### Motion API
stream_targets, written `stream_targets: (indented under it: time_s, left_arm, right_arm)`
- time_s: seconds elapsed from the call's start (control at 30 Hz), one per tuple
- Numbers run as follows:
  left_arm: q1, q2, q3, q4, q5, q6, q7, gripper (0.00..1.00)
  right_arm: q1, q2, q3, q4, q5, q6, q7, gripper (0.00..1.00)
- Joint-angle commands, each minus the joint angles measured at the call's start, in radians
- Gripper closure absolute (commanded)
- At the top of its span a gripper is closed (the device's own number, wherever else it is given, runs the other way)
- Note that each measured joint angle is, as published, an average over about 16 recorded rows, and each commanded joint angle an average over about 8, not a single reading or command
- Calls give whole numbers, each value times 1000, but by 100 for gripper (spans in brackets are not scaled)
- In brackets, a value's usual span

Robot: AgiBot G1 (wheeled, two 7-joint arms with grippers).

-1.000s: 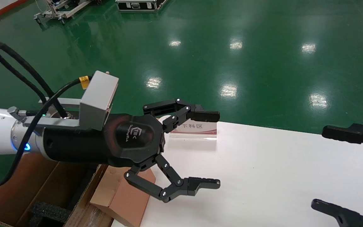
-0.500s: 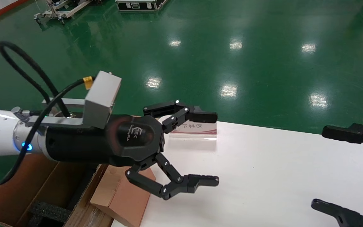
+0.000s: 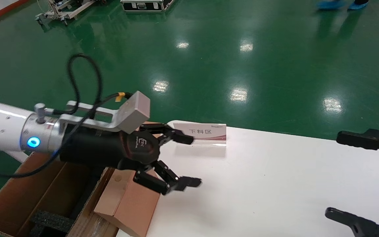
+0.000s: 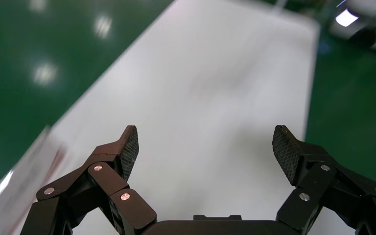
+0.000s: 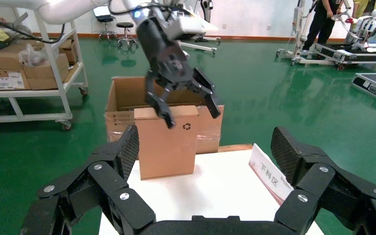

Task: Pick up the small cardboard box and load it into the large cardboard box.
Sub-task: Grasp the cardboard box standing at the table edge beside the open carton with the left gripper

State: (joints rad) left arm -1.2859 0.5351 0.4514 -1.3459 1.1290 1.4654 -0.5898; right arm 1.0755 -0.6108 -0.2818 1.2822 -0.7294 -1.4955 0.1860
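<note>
Legible markings few. Table sign [image 3: 202, 132], white with a red band, standing at the far edge of the white table [image 3: 275, 184]: three black characters, 下料区; small print at its upper right corner too fine to read. Same characters visible on the sign in the right wrist view. Small cardboard box [image 5: 166, 142]: dark recycling symbol on its face, near the upper corner. Left gripper [image 3: 181, 161]: pale logo on the black housing, lettering not legible. Label on the large cardboard box [image 5: 122, 105] unreadable.
</note>
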Motion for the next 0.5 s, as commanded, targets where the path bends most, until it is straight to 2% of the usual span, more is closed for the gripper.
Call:
stream_targets:
  time_s: [0.03,0.3,0.5]
  left_arm:
    - [-49,-6,33,-7,80,2,-75,0]
    - [-277,50,197,-8,369,98,-383,0]
    - [-416,82,359,-9,494,116,-551,0]
  right_arm:
    - [0,0,0,0,0,0,0,0]
    - [0,0,-1,0,1,0,0,0]
    - [0,0,-1,0,1,1,-1,0]
